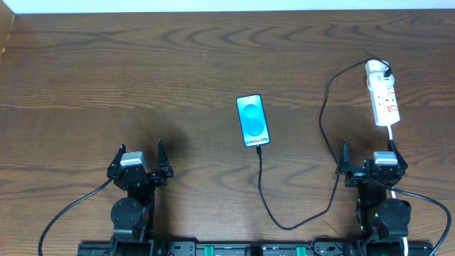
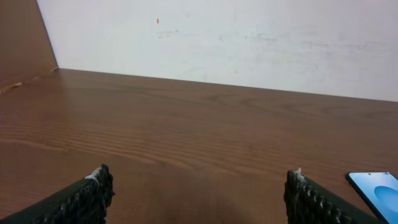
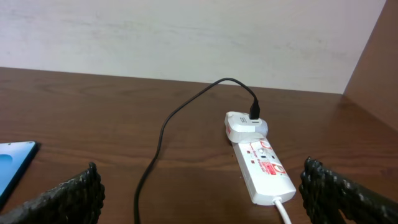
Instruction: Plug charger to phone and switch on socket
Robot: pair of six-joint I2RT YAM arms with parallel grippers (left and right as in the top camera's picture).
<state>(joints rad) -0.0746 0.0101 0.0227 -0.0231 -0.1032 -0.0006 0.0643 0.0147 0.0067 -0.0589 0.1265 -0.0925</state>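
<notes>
The phone (image 1: 253, 120) lies face up mid-table, its blue screen lit and the "Galaxy" end toward me. The thin black charger cable (image 1: 323, 114) runs from a white adapter on the far end of the socket (image 1: 382, 94), loops down along the front, and its tip (image 1: 260, 148) meets the phone's near end. The white socket shows close ahead in the right wrist view (image 3: 261, 163), the cable (image 3: 163, 130) to its left. My left gripper (image 1: 139, 156) is open and empty, left of the phone, whose corner shows in its view (image 2: 377, 190). My right gripper (image 1: 368, 158) is open and empty, just short of the socket.
The socket's white cord (image 1: 392, 135) runs back toward the right arm's base. A brown side panel stands at the far left edge (image 2: 25, 43) and another at the right (image 3: 376, 68). A pale wall lies beyond the table's far edge.
</notes>
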